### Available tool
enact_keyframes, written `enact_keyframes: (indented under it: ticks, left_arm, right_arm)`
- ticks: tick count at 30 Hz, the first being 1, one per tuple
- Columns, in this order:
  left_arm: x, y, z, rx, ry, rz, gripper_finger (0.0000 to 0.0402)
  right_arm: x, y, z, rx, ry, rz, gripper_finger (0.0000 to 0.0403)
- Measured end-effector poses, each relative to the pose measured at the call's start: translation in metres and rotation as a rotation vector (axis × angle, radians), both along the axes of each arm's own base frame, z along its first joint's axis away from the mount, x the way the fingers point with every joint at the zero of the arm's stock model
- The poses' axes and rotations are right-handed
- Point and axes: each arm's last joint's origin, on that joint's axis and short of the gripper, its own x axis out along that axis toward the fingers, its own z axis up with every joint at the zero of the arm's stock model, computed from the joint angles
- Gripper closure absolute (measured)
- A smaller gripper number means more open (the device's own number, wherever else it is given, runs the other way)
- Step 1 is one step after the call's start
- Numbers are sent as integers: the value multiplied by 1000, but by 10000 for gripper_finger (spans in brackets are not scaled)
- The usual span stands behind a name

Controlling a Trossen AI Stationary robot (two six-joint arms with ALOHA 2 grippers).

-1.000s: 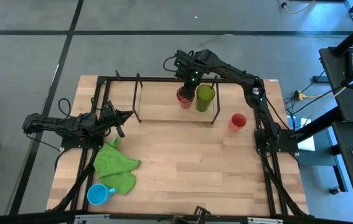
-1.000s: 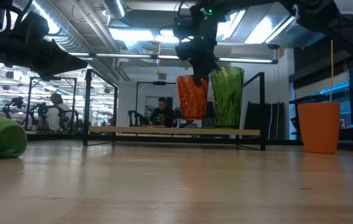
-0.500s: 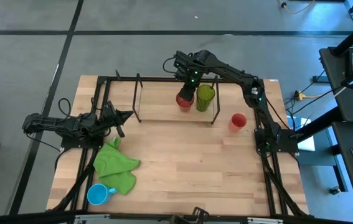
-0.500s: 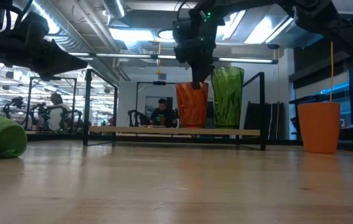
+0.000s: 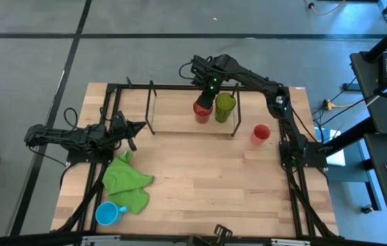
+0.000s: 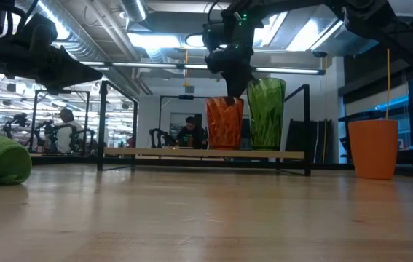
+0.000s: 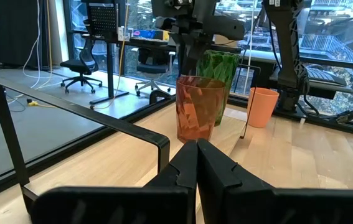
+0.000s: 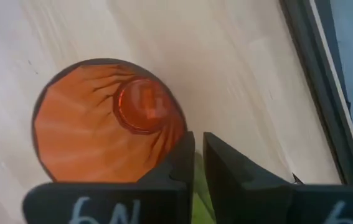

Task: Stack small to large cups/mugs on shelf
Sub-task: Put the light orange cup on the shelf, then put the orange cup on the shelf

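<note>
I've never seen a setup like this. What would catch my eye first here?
Probably the right gripper reaching over the shelf at the table's far edge, just letting go of the rim of a red-orange tumbler that stands there beside a taller green tumbler. Next, the bright green cloth near the front left, with a small light-blue mug by it. A small red cup waits right of the shelf.
</note>
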Motion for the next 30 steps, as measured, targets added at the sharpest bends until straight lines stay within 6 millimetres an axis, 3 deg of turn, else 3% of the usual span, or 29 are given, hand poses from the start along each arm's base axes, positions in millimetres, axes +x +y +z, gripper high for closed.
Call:
enact_keyframes:
  ticks: [12,15,22,30]
  left_arm:
    - [0,0,0,0,0,0,401]
    - [0,0,0,0,0,0,401]
    - [0,0,0,0,0,0,401]
    - [0,0,0,6,2,0,401]
  right_arm:
    - [-9,-9,11,-79,-4,-38,366]
    - [-9,-9,26,-104,-110,-18,366]
    - [-4,1,75,30,-548,101,366]
    - [-15,9,103,5,-652,86,366]
